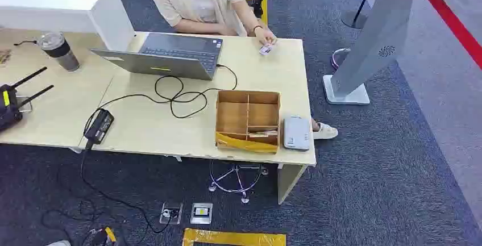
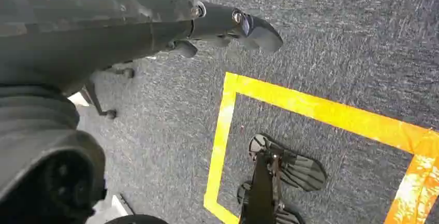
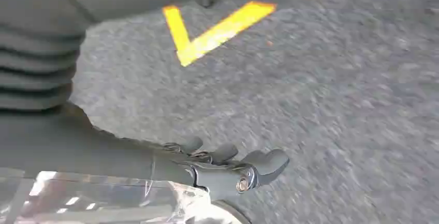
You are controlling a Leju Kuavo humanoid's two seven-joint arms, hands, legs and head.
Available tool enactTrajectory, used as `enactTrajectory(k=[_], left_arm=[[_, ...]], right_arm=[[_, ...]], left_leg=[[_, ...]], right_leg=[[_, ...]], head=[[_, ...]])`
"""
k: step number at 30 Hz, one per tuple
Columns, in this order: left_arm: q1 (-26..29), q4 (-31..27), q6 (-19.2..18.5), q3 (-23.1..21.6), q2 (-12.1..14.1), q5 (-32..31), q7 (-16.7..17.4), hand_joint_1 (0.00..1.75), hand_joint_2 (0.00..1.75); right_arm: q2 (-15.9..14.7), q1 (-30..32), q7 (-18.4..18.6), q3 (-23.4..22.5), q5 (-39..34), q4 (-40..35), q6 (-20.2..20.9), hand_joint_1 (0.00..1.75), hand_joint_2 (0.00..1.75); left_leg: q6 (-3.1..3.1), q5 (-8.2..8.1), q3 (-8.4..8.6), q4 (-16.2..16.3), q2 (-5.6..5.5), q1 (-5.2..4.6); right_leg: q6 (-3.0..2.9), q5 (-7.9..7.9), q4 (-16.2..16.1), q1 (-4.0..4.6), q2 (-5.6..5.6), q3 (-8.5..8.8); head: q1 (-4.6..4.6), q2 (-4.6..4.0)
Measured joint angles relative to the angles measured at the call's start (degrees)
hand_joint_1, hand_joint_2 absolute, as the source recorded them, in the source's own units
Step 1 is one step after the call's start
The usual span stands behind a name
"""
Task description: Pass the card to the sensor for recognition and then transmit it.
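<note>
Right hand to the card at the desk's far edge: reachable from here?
Probably not yet. The right hand hangs over the carpet, empty, and the card lies at the desk's far edge under a person's hand, beyond the box.

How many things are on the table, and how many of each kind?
Laptop: 1
Cup with lid: 1
Black radio with antennas: 1
Power brick with cable: 1
Divided wooden box: 1
Card reader: 1
Card, at the person's hand: 1
Total: 7
</note>
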Motion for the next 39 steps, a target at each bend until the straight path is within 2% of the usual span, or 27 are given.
enactTrajectory(k=[4,7,9,14,19,25,32,36,39], left_arm=[[0.0,0.0,0.0,0.0,0.2,-0.3,-0.3,0.0,0.0],[0.0,0.0,-0.4,0.0,0.4,-0.8,-0.6,0.0,0.0],[0.0,0.0,-0.6,0.0,0.5,-0.9,-0.8,0.0,0.0],[-0.1,0.1,-0.8,0.0,0.7,-0.8,-0.9,0.0,0.0],[-0.3,0.2,-0.1,0.0,0.8,0.0,-0.9,0.0,0.0],[-0.3,0.2,0.0,-0.1,0.8,0.0,-0.9,0.0,0.0],[-0.3,0.2,-1.0,-0.3,0.8,-0.6,-1.7,0.0,0.0],[-0.4,0.2,-1.6,-0.9,0.8,-1.0,-2.1,0.0,0.0],[-0.4,0.2,-2.0,-1.3,0.9,-1.2,-2.2,0.0,0.0]], right_arm=[[-2.7,-0.7,-6.7,-0.7,-2.2,0.0,0.8,0.0,1.75],[-7.1,-3.7,-10.9,-1.6,-3.3,-0.6,1.7,0.0,1.75],[-9.7,-6.1,-12.0,-2.0,-3.8,-1.2,3.1,0.0,1.75],[-13.6,-11.6,-13.0,-2.1,-3.8,-2.4,6.3,0.0,1.75],[-18.4,-22.5,-13.4,-1.9,-3.1,-3.7,7.7,0.0,1.75],[-20.8,-31.9,-14.5,1.4,-6.0,-5.4,7.9,0.0,1.75],[-21.7,-37.1,-15.8,7.0,-10.9,-7.7,9.0,0.0,1.75],[-21.0,-38.2,-17.8,12.3,-12.7,-10.2,10.3,0.0,1.75],[-19.8,-38.3,-17.7,17.6,-15.1,-13.1,10.3,0.0,1.75]], left_leg=[[0.0,0.0,-0.05,0.0,0.0,-0.07],[0.01,0.01,-0.02,0.0,0.05,-0.13],[0.03,0.02,0.02,0.0,0.09,-0.13],[0.16,0.11,-0.07,0.0,0.07,-0.27],[0.2,0.14,-0.1,0.0,0.12,-0.26],[0.27,0.18,-0.17,0.0,-0.03,-0.29],[0.27,0.18,-0.22,0.0,-0.1,-0.28],[0.27,0.18,-0.24,0.0,-0.11,-0.27],[0.26,0.2,-0.23,0.0,-0.12,-0.26]], right_leg=[[0.01,0.01,0.0,-0.08,0.0,0.0],[0.05,0.04,0.0,-0.14,0.12,-0.01],[0.09,0.06,0.0,-0.14,0.22,-0.01],[0.14,0.1,0.0,-0.27,0.14,-0.05],[0.22,0.17,0.1,-0.26,0.24,-0.11],[0.23,0.17,0.1,-0.29,-0.01,-0.14],[0.22,0.17,0.1,-0.28,-0.03,-0.14],[0.23,0.17,0.1,-0.27,-0.05,-0.12],[0.23,0.17,0.1,-0.26,-0.06,-0.12]], head=[[0.0,0.0],[0.0,0.0],[0.02,0.0],[-0.04,0.0],[0.04,0.0],[-0.06,0.0],[0.0,0.0],[-0.02,0.0],[0.0,0.0]])
